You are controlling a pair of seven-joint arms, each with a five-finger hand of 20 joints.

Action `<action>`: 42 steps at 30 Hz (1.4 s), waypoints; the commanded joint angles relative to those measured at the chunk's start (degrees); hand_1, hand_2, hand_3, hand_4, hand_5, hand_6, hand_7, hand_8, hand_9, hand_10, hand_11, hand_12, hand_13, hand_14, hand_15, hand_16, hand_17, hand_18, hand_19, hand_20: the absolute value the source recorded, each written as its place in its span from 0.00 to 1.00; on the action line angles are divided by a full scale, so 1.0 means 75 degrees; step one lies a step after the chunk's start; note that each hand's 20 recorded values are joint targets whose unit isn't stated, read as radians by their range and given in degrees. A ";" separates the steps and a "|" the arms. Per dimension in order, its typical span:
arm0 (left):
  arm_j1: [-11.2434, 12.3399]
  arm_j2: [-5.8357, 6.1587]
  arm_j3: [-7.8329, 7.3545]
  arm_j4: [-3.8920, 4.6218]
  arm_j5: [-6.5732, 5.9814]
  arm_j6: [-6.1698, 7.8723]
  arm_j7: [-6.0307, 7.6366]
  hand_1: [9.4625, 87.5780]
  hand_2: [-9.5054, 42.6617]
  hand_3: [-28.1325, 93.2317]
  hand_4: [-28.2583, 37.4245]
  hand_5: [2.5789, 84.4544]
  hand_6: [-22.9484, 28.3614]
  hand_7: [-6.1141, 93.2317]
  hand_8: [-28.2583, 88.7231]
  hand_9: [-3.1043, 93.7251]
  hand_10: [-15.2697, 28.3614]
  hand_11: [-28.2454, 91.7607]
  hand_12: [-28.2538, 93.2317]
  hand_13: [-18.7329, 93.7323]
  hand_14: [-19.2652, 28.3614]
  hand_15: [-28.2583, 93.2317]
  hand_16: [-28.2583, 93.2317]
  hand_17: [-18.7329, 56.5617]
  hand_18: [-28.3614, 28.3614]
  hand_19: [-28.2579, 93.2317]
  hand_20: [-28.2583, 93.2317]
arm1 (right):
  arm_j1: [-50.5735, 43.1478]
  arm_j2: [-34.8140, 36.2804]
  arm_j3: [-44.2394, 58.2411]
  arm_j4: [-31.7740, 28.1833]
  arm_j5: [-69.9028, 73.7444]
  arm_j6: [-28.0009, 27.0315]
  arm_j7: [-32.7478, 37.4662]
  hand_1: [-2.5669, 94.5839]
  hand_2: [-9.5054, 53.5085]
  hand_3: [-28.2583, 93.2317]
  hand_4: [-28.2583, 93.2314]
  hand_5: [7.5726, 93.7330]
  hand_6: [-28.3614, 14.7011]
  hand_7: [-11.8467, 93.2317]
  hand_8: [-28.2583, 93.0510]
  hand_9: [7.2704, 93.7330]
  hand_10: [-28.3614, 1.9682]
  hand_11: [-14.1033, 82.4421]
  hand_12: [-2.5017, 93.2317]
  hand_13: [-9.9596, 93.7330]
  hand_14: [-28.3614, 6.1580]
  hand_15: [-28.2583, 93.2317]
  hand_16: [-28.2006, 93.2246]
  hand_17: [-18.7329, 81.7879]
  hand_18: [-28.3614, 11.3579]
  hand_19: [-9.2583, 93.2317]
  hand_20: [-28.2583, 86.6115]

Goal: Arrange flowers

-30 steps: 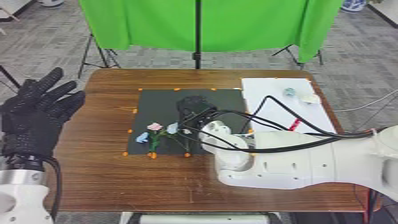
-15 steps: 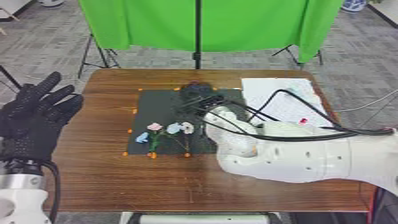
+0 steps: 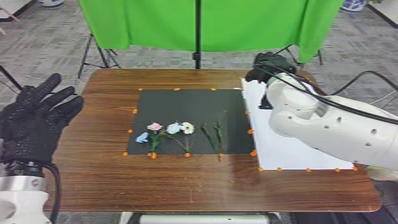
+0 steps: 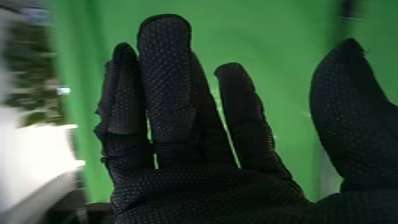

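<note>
The table (image 3: 178, 185) is grained wood, the dark sheet (image 3: 191, 107) matt, the green backdrop (image 3: 142, 25) creased cloth.

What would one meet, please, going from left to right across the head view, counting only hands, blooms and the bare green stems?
Left hand, blue bloom, pink bloom, pale blue bloom, white bloom, two green stems, right hand.

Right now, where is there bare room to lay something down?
Bare: the far half of the dark mat, beyond the flowers; the near end of the white sheet, bordered by orange marks; the brown table between mat and near edge. Crowded: the mat's near half, with the flowers and green stems, and the sheet's far end, by the right hand.
</note>
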 commanded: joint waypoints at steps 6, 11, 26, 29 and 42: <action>-0.0115 -0.0019 0.0205 0.0035 -0.0023 -0.0022 -0.0117 0.15 0.42 0.85 0.00 0.40 0.65 0.19 0.17 0.34 0.83 0.48 0.31 0.38 1.00 0.73 0.12 0.17 0.98 0.88 0.12 | -0.0003 0.1411 -0.0091 0.1071 0.0600 -0.0663 0.0355 0.31 0.07 0.89 0.01 0.35 0.54 0.22 0.15 0.38 0.26 0.26 0.16 0.65 0.43 0.78 0.30 0.57 0.19 1.00 0.29; -0.0088 -0.0110 0.0228 0.0020 -0.0045 0.0017 -0.0074 0.15 0.41 0.85 0.00 0.40 0.65 0.19 0.17 0.34 0.83 0.48 0.31 0.38 1.00 0.73 0.12 0.17 0.98 0.88 0.12 | -0.0211 0.1184 0.0232 0.1576 0.0704 -0.1250 0.0288 0.31 0.05 0.89 0.01 0.34 0.56 0.22 0.15 0.36 0.26 0.24 0.16 0.66 0.45 0.79 0.30 0.57 0.19 1.00 0.28; -0.0013 0.0020 0.0279 0.0049 -0.0144 -0.0006 0.0183 0.15 0.41 0.85 0.00 0.40 0.65 0.19 0.17 0.33 0.82 0.48 0.31 0.38 1.00 0.73 0.12 0.17 0.98 0.88 0.12 | -0.0706 0.0862 0.0322 0.1877 0.0569 -0.1213 -0.0115 0.34 0.05 0.90 0.01 0.37 0.63 0.24 0.14 0.39 0.32 0.24 0.16 0.68 0.48 0.80 0.29 0.57 0.19 1.00 0.24; -0.0045 -0.0007 0.0304 0.0068 -0.0131 -0.0046 0.0090 0.15 0.41 0.85 0.00 0.40 0.65 0.19 0.17 0.33 0.82 0.48 0.31 0.38 1.00 0.73 0.12 0.17 0.98 0.87 0.12 | -0.0915 0.0867 0.0499 0.1883 0.0544 -0.1399 -0.0094 0.35 0.05 0.90 0.01 0.37 0.64 0.24 0.13 0.39 0.33 0.24 0.16 0.68 0.49 0.79 0.29 0.57 0.19 1.00 0.24; -0.0004 -0.0109 0.0282 0.0057 -0.0141 -0.0081 0.0117 0.15 0.41 0.85 0.00 0.40 0.65 0.19 0.17 0.34 0.83 0.48 0.31 0.38 1.00 0.73 0.12 0.17 0.98 0.87 0.12 | -0.1666 0.0855 0.1551 0.1991 0.1773 -0.1442 -0.0710 0.41 0.07 0.91 0.00 0.50 0.73 0.28 0.11 0.57 0.58 0.28 0.16 0.74 0.59 0.73 0.30 0.53 0.24 0.98 0.24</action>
